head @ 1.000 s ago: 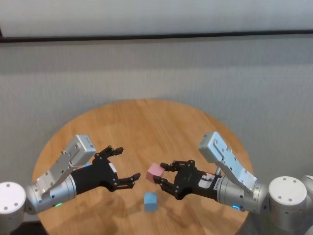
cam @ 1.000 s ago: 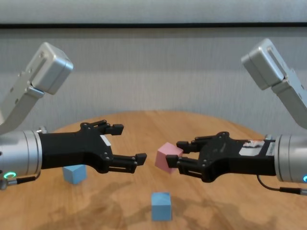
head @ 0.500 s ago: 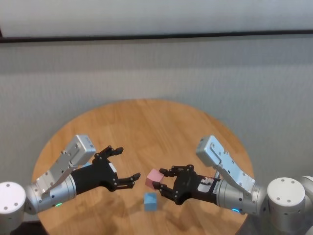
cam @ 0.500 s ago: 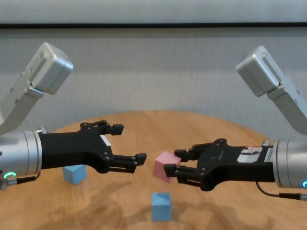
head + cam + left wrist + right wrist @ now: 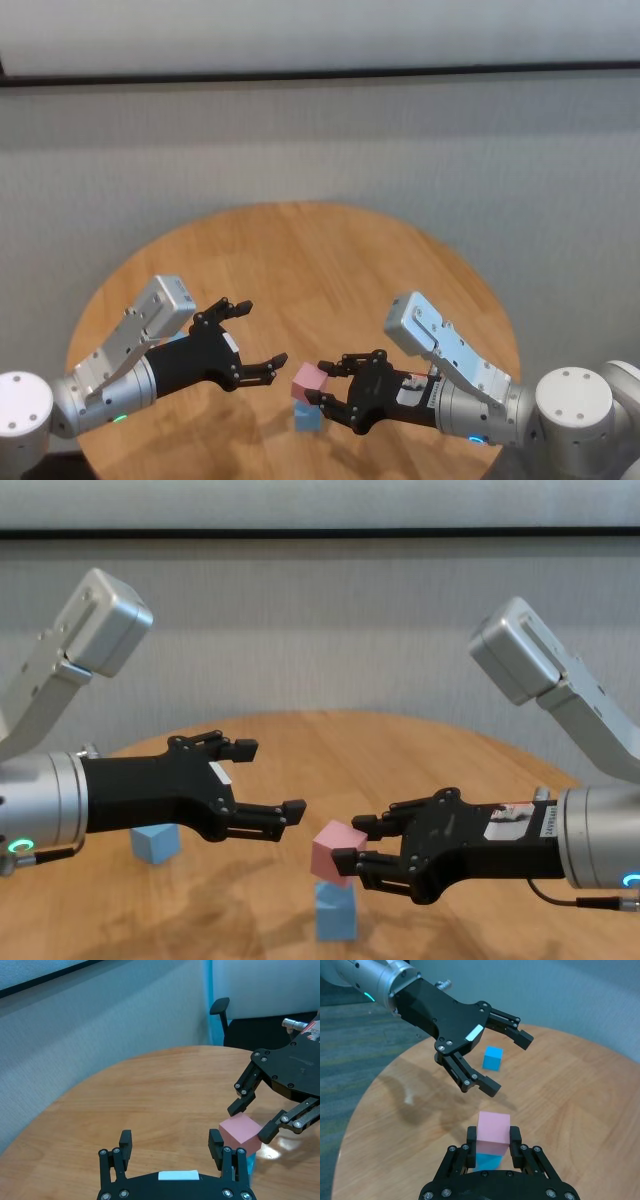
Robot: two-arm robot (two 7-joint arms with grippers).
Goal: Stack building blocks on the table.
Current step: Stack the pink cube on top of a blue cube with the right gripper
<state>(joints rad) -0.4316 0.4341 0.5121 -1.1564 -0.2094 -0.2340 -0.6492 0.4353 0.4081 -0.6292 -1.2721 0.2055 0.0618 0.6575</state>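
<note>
Three blocks, one of them carried, on the round table (image 5: 300, 260).
Lower centre of the head view, right gripper (image 5: 345, 857) clamps the pink block (image 5: 336, 852) directly above a blue block (image 5: 335, 916); left gripper (image 5: 268, 782) hovers spread wide, another blue block (image 5: 155, 842) behind it.

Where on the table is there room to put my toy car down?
The far half of the table, beyond both arms, is bare wood. It is crowded near the robot: the right end effector holds the pink block over a blue block, the open left end effector hovers beside it, and another blue block sits under the left arm.
</note>
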